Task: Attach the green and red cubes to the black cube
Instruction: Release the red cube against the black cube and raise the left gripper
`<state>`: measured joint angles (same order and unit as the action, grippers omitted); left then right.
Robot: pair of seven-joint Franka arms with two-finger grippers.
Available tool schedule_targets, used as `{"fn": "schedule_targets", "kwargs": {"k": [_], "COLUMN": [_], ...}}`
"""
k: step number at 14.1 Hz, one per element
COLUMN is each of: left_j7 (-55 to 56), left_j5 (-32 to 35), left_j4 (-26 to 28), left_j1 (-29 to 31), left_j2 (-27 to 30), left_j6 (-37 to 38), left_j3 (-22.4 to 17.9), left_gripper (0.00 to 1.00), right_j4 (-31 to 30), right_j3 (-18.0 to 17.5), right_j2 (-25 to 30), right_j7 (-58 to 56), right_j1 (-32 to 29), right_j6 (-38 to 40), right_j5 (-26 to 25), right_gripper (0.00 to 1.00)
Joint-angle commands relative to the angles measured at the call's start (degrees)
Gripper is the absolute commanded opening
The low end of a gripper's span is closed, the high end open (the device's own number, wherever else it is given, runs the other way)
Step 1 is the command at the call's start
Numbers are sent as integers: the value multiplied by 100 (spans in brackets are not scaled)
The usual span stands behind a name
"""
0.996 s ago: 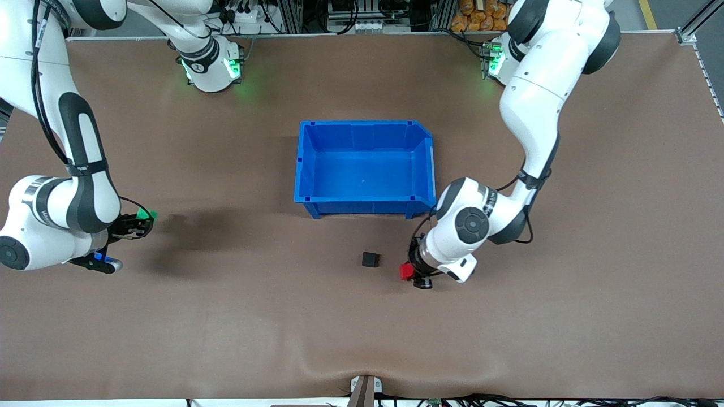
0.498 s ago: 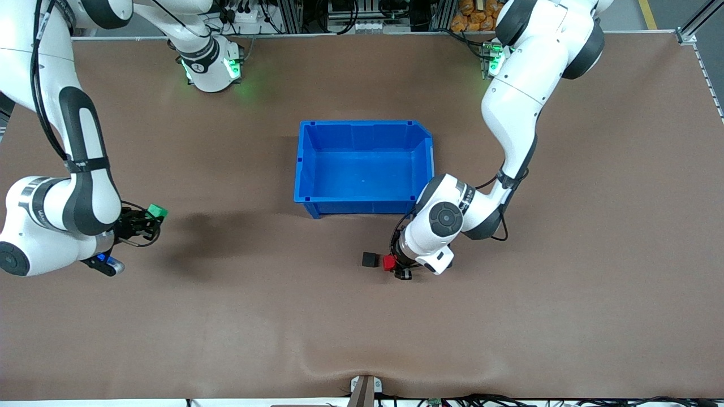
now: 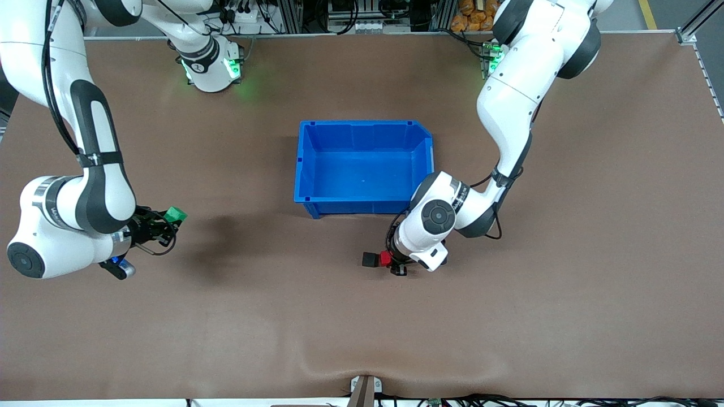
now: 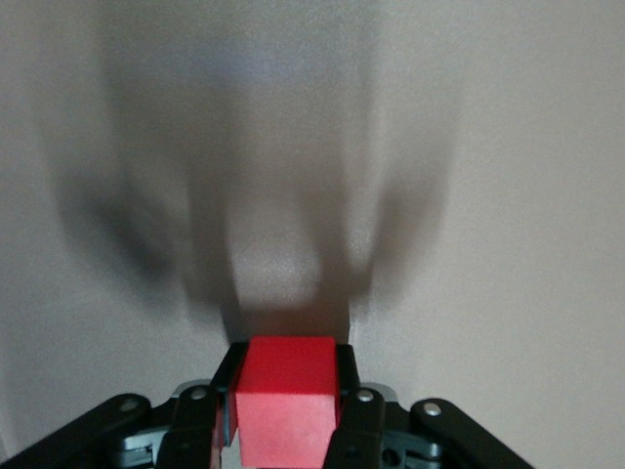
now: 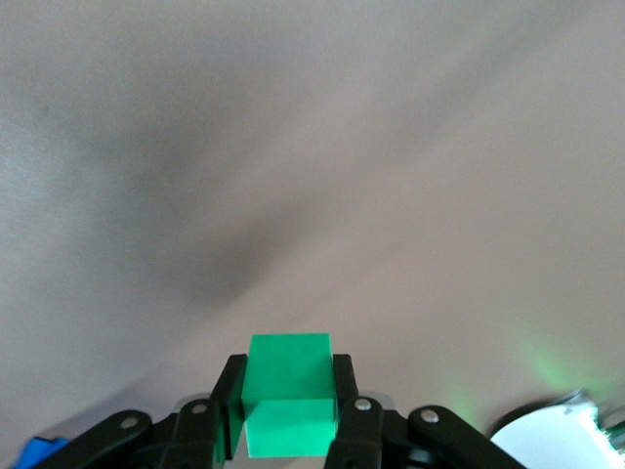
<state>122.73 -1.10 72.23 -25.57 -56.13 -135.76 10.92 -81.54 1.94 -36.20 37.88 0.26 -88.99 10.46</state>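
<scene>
Front view, brown matt worktop (image 3: 565, 316) spanning the whole frame, faintly rippled near the 6 o'clock edge, soft arm shadows at 9 o'clock. Blue bin (image 3: 301, 169) just above centre, open top, interior bare. Along the 12 o'clock edge: two arm bases with green indicator lights, cabling, aluminium framing, orange packets.

Black cube (image 3: 369, 259) on the worktop, at about 6 o'clock from the bin and nearer to the front camera than it. Red cube (image 3: 386, 258) beside the black cube on the side toward the left arm's end, seemingly touching it; actual contact not resolvable. Left gripper (image 3: 394, 262) low at the worktop here, jaws clamped on the red cube. Left wrist view: red cube (image 4: 286, 399) pinched between two black fingers (image 4: 348, 376), blurred shadow on the pale surface ahead, black cube not discernible.

Right gripper (image 3: 164, 223) at 9 o'clock in the front view, over bare worktop toward the right arm's end, well apart from the bin and the black cube. Green cube (image 3: 176, 214) gripped in its jaws, above the worktop. Right wrist view: green cube (image 5: 288, 392) held between fingers (image 5: 343, 379), plain surface beneath, green glow at one corner.
</scene>
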Motion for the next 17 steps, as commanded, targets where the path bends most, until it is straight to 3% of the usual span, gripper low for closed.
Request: {"fn": "schedule_targets", "kwargs": {"k": [1,5,9,10,11,17], "left_j7": [6,-12,-108,-231,-241,-267], "left_j5": [-31,-31,-31,-31,-22,22], "left_j4": [-139,-157,-166,-157,-148,-96], "left_j1": [-237,-396,-466,-527,-580,-397], "left_j2": [-170,-206,-241,-241,-241,338], "left_j6": [-3,-345,-522,-548,-548,-304], "left_j3": [-186,-310,-415,-511,-590,-723], "left_gripper": [0,0,0,29,99,100], "right_j4": [94,235,428,498,586,595], "right_j3": [17,17,17,17,17,17], "right_j2": [105,96,79,52,35,-18], "right_j7": [937,1959,2765,3090,3389,4735], "right_j1": [271,562,694,773,869,1291], "right_j6": [75,58,14,-12,-82,-1127], "right_j5": [271,447,966,1027,1141,1432], "right_gripper": [0,0,0,0,0,0]}}
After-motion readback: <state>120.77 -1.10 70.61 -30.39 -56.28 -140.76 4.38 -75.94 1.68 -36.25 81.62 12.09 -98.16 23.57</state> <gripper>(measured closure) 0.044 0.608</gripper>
